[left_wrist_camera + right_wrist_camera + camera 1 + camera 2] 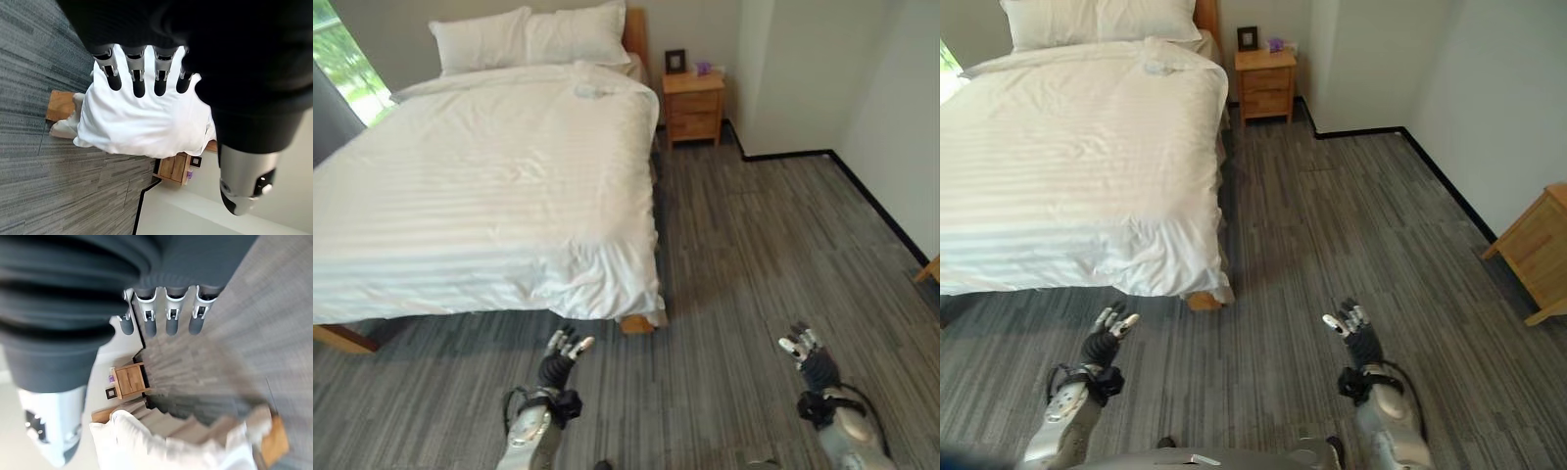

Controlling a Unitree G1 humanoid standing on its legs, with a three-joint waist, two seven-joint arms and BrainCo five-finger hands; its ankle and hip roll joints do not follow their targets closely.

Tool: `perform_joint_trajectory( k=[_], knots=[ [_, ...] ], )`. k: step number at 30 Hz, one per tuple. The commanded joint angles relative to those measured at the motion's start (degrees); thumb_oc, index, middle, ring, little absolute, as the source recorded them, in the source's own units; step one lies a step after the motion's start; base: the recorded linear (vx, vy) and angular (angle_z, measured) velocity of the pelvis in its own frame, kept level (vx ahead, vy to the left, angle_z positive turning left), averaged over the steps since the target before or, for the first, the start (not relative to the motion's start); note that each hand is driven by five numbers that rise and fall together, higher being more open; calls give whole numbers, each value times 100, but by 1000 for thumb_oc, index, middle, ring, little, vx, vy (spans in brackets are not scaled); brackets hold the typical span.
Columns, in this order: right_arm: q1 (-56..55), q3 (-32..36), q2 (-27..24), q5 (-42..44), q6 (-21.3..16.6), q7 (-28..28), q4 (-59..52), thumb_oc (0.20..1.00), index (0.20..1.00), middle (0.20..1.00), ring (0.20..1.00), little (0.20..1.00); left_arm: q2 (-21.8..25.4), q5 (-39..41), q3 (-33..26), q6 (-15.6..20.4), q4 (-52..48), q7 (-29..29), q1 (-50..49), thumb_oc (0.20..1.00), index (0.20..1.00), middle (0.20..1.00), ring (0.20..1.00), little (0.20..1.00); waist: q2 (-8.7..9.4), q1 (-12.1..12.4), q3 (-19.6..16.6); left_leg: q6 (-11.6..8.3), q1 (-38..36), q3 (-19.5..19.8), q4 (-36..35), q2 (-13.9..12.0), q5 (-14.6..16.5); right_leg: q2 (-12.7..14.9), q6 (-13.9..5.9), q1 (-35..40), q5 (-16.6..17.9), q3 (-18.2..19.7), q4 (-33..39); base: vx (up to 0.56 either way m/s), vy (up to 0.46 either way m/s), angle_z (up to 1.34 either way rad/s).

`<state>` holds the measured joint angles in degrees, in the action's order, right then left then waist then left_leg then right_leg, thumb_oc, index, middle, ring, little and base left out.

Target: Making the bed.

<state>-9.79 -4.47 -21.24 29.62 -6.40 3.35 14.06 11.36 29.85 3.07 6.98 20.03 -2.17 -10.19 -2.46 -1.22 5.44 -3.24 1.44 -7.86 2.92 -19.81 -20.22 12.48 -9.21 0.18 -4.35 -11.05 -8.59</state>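
A bed with a white striped duvet [480,186] fills the upper left of the eye views, its cover lying mostly smooth with a rumpled corner [617,279] hanging at the near right. Two white pillows [533,37] rest against the wooden headboard. A small crumpled white cloth [590,91] lies on the duvet near the pillows. My left hand [563,352] hovers open over the floor just short of the bed's foot, holding nothing. My right hand [806,352] is open too, out over the grey floor to the right, well away from the bed.
A wooden nightstand [693,106] with a picture frame and a purple item stands right of the headboard. A second wooden cabinet [1540,250] sits by the right wall. A window [342,64] is at the far left. Grey plank floor [764,245] stretches right of the bed.
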Motion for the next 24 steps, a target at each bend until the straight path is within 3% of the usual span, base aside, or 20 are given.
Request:
perform_joint_trajectory(
  k=[1, 2, 3, 4, 5, 6, 7, 8, 10, 11, 14, 17, 19, 24],
  knots=[
    [72, 222, 160, 211, -471, -60, -841, 1000, 1000, 1000, 1000, 1000, 504, 367, -130, 151, -613, 189, 175, 1000, 1000, 1000, 1000, 1000, 430, -88, 166, -416, 51, -266, 1147, -400, 762, 11, 179, 587, 540, -94, 994, 55, -366, 37],
    [18, 303, 27, 118, -400, -88, -799, 1000, 1000, 1000, 1000, 1000, 607, -106, 10, 161, -795, 352, 23, 1000, 1000, 1000, 1000, 1000, 421, -16, 222, -355, 208, 144, 1405, 198, 1094, -49, 220, 614, 489, -4, 1051, 54, -363, 24],
    [18, 303, 27, 118, -399, -89, -800, 1000, 1000, 1000, 1000, 1000, 607, -107, 9, 160, -796, 352, 23, 1000, 1000, 1000, 1000, 1000, 425, -23, 201, -349, 232, 147, 1395, 207, 1079, -42, 220, 591, 499, -8, 1054, 73, -349, -7],
    [-15, 390, 12, 131, -358, -135, -679, 1000, 1000, 1000, 1000, 1000, 590, -213, 97, 149, -759, 482, -20, 1000, 1000, 1000, 1000, 1000, 427, 18, 230, -302, 424, 191, 1270, 672, 1307, -146, 276, 652, 513, 8, 1137, 38, -175, -4],
    [-17, 392, 13, 132, -358, -136, -679, 1000, 1000, 1000, 1000, 1000, 591, -212, 100, 151, -755, 483, -19, 1000, 1000, 1000, 1000, 1000, 434, 13, 227, -294, 431, 194, 1287, 684, 1324, -133, 267, 661, 509, 0, 1145, 60, -292, -5],
    [-72, 455, 41, 140, -346, -142, -587, 1000, 1000, 1000, 1000, 1000, 557, -119, 160, 122, -692, 548, 12, 1000, 1000, 1000, 1000, 1000, 462, -6, 220, -207, 489, -114, 1114, 827, 1463, -211, 290, 680, 511, -40, 1200, 49, -199, -1],
    [-115, 467, 74, 69, -329, -137, -537, 1000, 1000, 1000, 1000, 1000, 514, -161, 156, 145, -699, 517, -72, 1000, 1000, 1000, 1000, 1000, 480, 63, 242, -92, 495, -209, 933, 1226, 1690, -292, 300, 677, 513, -52, 1240, 42, -203, -2],
    [-114, 467, 75, 69, -329, -137, -537, 1000, 1000, 1000, 1000, 1000, 515, -161, 156, 145, -699, 517, -71, 1000, 1000, 1000, 1000, 1000, 485, 65, 230, -87, 503, -214, 914, 1233, 1671, -286, 298, 659, 521, -48, 1241, 34, -138, -8],
    [-172, 428, 216, 87, -345, -101, -450, 1000, 1000, 1000, 1000, 1000, 476, -198, 214, 178, -757, 470, -60, 1000, 1000, 1000, 1000, 1000, 501, 156, 247, 107, 672, -146, 806, 1883, 1833, -460, 314, 625, 549, -34, 1250, 23, -133, -16],
    [-158, 375, 257, 110, -339, -125, -391, 1000, 1000, 1000, 1000, 1000, 473, -195, 231, 186, -777, 487, -44, 1000, 1000, 1000, 1000, 1000, 488, 151, 226, 198, 606, -201, 730, 2042, 1906, -559, 312, 550, 573, -27, 1231, 25, -133, -31],
    [-221, 112, 395, 115, -291, -257, -377, 1000, 1000, 1000, 1000, 1000, 452, -105, 336, 198, -805, 455, 20, 1000, 1000, 1000, 1000, 1000, 352, 103, 198, 332, 23, -120, -155, 2126, 1833, -834, 328, 485, 510, -39, 1182, 39, -34, -29],
    [-198, 86, 437, -55, -264, -188, -338, 1000, 1000, 1000, 1000, 1000, 463, -142, 361, 183, -701, 362, 135, 1000, 1000, 1000, 1000, 1000, 468, 18, 93, 339, -79, -25, -283, 2141, 1820, -826, 353, 461, 463, -53, 1151, 53, 4, 12],
    [-159, -14, 555, 309, -246, -341, -326, 1000, 1000, 1000, 1000, 1000, 467, -95, 340, 176, -684, 349, 152, 1000, 1000, 1000, 1000, 1000, 558, 51, 64, 374, -186, 14, -386, 2151, 1839, -820, 368, 471, 460, -33, 1127, 43, 5, 9],
    [-45, -80, 488, 220, -243, -316, -404, 1000, 1000, 1000, 1000, 1000, 417, -111, 256, 171, -579, 263, 143, 1000, 1000, 1000, 1000, 1000, 604, 131, 70, 392, -232, 1, -466, 2194, 1840, -813, 342, 494, 479, -148, 1210, 21, 9, 8]
  ],
)
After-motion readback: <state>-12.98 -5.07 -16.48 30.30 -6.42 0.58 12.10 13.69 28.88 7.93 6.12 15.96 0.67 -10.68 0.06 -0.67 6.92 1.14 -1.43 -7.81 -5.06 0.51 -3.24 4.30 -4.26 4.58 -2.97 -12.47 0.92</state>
